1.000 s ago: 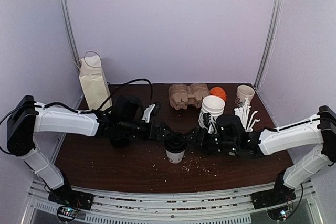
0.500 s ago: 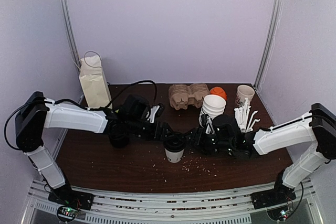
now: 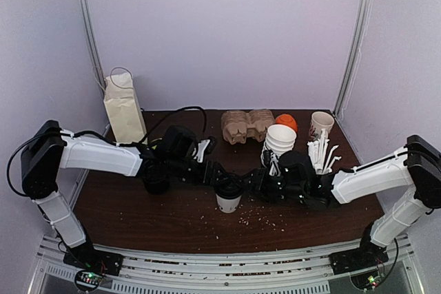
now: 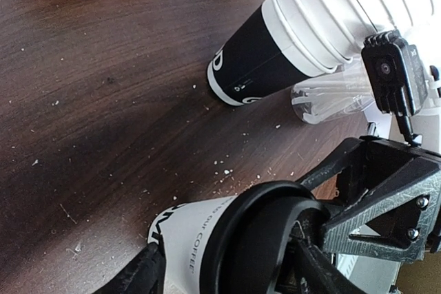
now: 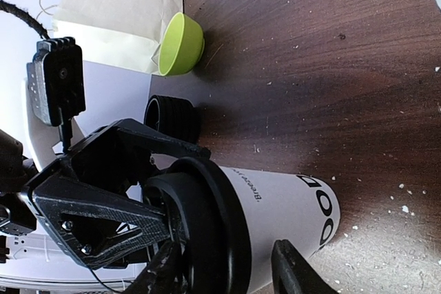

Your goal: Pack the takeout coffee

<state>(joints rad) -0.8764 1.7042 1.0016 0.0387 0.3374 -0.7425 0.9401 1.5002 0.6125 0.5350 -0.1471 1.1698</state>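
- The takeout coffee (image 3: 228,201) stands upright on the table (image 3: 172,222), near the middle and towards my edge. Its black lid is on and there is dark print near its base.
- My left claw (image 4: 224,273) is at the cup from the left, at lid height, with one finger on each side of the cup's top. I cannot tell whether they press on it.
- My right claw (image 5: 227,273) faces it from the other side, its fingers likewise apart around the lid end. I cannot tell if that is a real pinch or only a bracket.
- Pale crumbs (image 3: 258,219) speckle the table around the cup.
- Left of the cup, by my left arm, sits a short stack of black lids (image 3: 156,182).
- Behind my right claw is a stack of white cups (image 3: 279,141), with white plastic cutlery (image 3: 322,153) to its right.
- Along the back are a pulp cup carrier (image 3: 247,125), an orange object (image 3: 286,122) and a lone paper cup (image 3: 321,124).
- A paper bag (image 3: 124,109) stands at the far left, and the right wrist view shows a green bowl (image 5: 182,45) beside it.
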